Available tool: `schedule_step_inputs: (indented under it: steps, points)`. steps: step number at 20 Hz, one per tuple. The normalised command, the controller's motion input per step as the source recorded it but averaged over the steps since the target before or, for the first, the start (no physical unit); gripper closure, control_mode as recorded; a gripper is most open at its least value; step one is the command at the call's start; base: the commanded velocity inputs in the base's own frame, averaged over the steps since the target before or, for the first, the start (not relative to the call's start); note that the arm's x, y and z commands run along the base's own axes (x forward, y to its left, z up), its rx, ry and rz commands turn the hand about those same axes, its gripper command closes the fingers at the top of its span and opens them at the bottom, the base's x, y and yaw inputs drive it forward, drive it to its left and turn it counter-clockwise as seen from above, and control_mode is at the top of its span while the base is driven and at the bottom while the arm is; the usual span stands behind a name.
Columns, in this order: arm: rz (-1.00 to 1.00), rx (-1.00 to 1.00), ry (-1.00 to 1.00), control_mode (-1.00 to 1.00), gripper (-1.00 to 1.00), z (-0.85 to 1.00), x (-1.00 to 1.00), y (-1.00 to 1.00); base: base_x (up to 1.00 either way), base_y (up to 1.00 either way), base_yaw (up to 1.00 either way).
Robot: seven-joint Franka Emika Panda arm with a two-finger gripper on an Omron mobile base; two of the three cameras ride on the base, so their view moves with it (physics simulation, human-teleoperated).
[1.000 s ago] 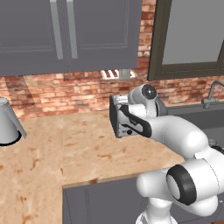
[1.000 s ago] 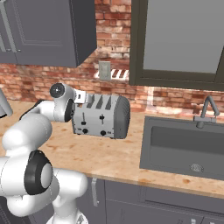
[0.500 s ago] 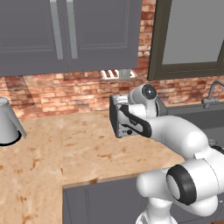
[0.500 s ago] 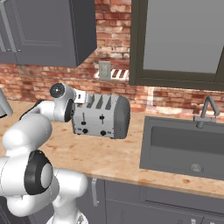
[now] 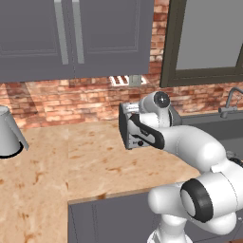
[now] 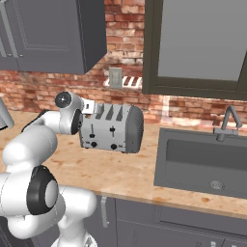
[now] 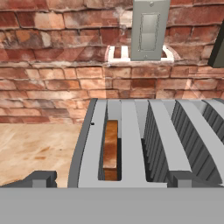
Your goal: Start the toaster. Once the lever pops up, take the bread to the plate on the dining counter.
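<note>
Hovering at the toaster's left end, your gripper had its jaws spread wide and empty. You had the bread sitting down in the left slot, directly ahead and below, its long axis running away from you toward the brick wall. Right of that on the worktop, the levers on the front face lay below and aside, probably your next reach.

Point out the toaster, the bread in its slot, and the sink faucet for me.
toaster [image 6: 112,129]: right base view, silver front face.
bread [image 7: 111,148]: hand view, top edge inside the left slot.
sink faucet [image 6: 227,121]: right base view, curved neck.
</note>
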Motion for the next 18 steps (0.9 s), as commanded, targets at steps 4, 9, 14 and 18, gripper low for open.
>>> schedule_step_inputs:
  steps: [4, 9, 14, 18]
  points:
    - [0.0, 0.0, 0.0, -1.0, -1.0, 0.0, 0.0, 0.0, 0.0, 0.0, 0.0]
    - [0.0, 0.0, 0.0, -1.0, -1.0, 0.0, 0.0, 0.0, 0.0, 0.0, 0.0]
    - [0.0, 0.0, 0.0, -1.0, -1.0, 0.0, 0.0, 0.0, 0.0, 0.0, 0.0]
    - [0.0, 0.0, 0.0, -1.0, -1.0, 0.0, 0.0, 0.0, 0.0, 0.0, 0.0]
